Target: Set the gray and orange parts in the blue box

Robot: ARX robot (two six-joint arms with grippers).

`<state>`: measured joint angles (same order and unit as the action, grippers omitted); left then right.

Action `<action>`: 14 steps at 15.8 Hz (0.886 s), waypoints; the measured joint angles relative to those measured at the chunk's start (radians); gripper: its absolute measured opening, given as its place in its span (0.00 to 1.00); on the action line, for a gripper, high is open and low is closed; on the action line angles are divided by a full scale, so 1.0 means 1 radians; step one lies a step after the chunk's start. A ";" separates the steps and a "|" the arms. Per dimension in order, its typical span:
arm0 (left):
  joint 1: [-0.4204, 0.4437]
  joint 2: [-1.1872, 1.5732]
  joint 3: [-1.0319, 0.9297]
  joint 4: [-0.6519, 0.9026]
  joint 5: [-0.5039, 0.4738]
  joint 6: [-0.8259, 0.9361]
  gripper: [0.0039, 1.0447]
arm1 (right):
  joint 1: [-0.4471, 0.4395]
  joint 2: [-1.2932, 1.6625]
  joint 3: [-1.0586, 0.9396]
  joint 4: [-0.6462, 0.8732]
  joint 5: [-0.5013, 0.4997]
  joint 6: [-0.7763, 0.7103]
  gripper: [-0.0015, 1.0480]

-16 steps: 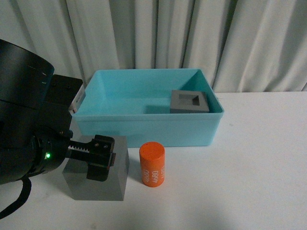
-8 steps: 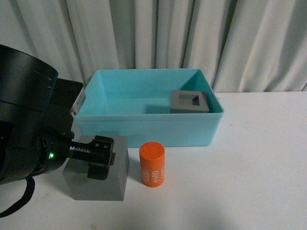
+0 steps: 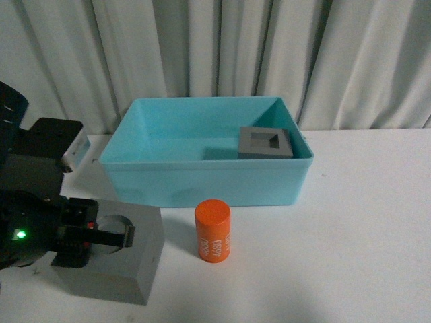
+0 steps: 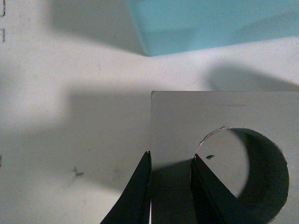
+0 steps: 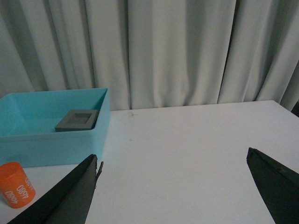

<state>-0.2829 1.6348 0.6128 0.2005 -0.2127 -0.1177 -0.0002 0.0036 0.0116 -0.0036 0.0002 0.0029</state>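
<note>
My left gripper (image 3: 101, 236) is shut on the gray cube with the round recess (image 3: 114, 262) at the front left. One finger is inside the recess and the other outside the wall. The left wrist view shows that gripper (image 4: 172, 155) pinching the cube's (image 4: 224, 116) wall beside the round hole. The orange cylinder (image 3: 213, 231) with white lettering stands upright in front of the blue box (image 3: 202, 183). The gray cube with the square recess (image 3: 266, 142) lies inside the box at its right end. My right gripper (image 5: 173, 156) is open over bare table, with the cylinder (image 5: 15, 184) and box (image 5: 51, 147) off to one side.
A white curtain (image 3: 269, 54) hangs behind the white table (image 3: 363, 222). Open tabletop stretches to the right of the box and the cylinder. My left arm's dark body (image 3: 34, 202) fills the left edge of the front view.
My left gripper has carried the round-recess cube toward the camera and to the left, so its recess now faces up in view. The cylinder, the box and the other cube have stayed put.
</note>
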 joint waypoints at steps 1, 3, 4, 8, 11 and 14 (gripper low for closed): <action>0.014 -0.052 -0.002 -0.049 0.013 -0.007 0.18 | 0.000 0.000 0.000 0.000 0.000 0.000 0.94; 0.032 -0.175 0.014 -0.139 0.036 -0.029 0.18 | 0.000 0.000 0.000 0.000 0.000 0.000 0.94; 0.036 -0.227 0.037 -0.175 0.043 -0.037 0.18 | 0.000 0.000 0.000 0.000 0.000 0.000 0.94; 0.036 -0.296 0.106 -0.234 0.067 -0.056 0.18 | 0.000 0.000 0.000 0.000 0.000 0.000 0.94; 0.036 -0.316 0.179 -0.255 0.080 -0.063 0.17 | 0.000 0.000 0.000 0.000 0.000 0.000 0.94; 0.033 -0.249 0.341 -0.253 0.096 -0.070 0.17 | 0.000 0.000 0.000 0.000 0.000 0.000 0.94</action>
<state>-0.2497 1.3861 0.9539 -0.0528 -0.1169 -0.1875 -0.0002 0.0032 0.0116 -0.0036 0.0002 0.0029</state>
